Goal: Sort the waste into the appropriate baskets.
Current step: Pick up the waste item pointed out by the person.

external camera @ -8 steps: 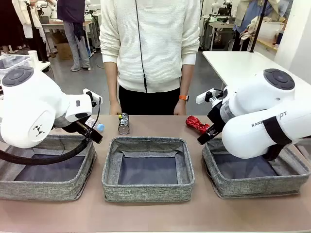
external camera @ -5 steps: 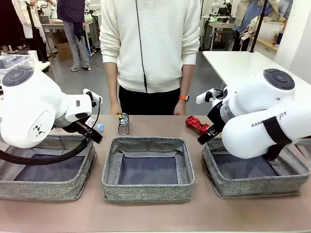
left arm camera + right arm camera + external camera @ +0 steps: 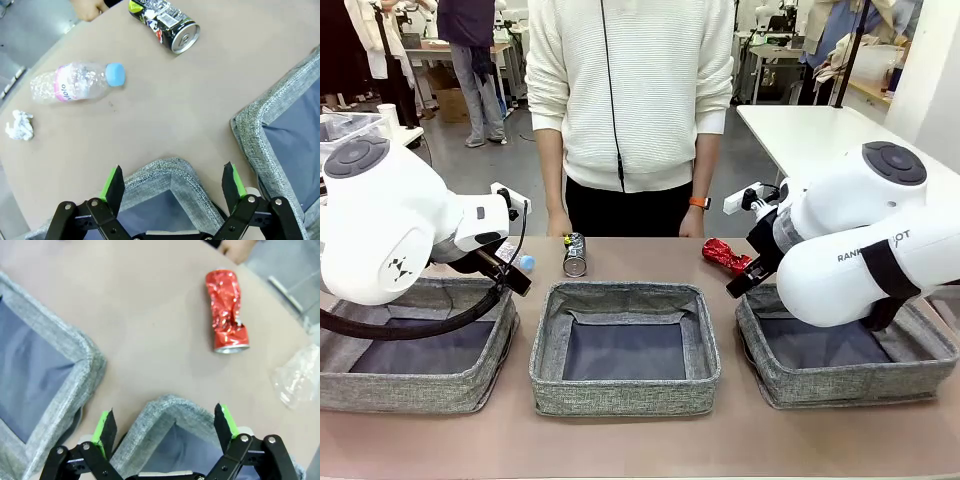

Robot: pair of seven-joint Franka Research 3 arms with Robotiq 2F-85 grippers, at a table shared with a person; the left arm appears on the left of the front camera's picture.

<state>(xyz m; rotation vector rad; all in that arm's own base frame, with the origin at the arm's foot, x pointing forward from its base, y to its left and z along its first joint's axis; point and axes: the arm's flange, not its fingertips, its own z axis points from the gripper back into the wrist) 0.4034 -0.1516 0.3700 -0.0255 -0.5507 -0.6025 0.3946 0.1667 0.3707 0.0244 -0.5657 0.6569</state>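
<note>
Three grey woven baskets sit in a row: left [image 3: 380, 385], middle [image 3: 548, 370] and right [image 3: 920, 345]. A dark printed can [image 3: 574, 254] [image 3: 164, 23] lies on its side beyond the middle basket. A blue-capped clear bottle [image 3: 77, 81] and a white paper wad [image 3: 19, 125] lie beyond the left basket. A dented red can [image 3: 724, 255] [image 3: 226, 311] and a crumpled clear bottle [image 3: 300, 377] lie beyond the right one. My left gripper [image 3: 175, 182] hangs open over the left basket's far corner. My right gripper [image 3: 165, 426] hangs open over the right basket's corner. Both are empty.
A person in a white sweater stands at the far edge, hands [image 3: 557, 224] resting near the table. Bare tabletop [image 3: 640, 255] runs between the baskets and the waste. A white table [image 3: 820, 130] stands behind on the right.
</note>
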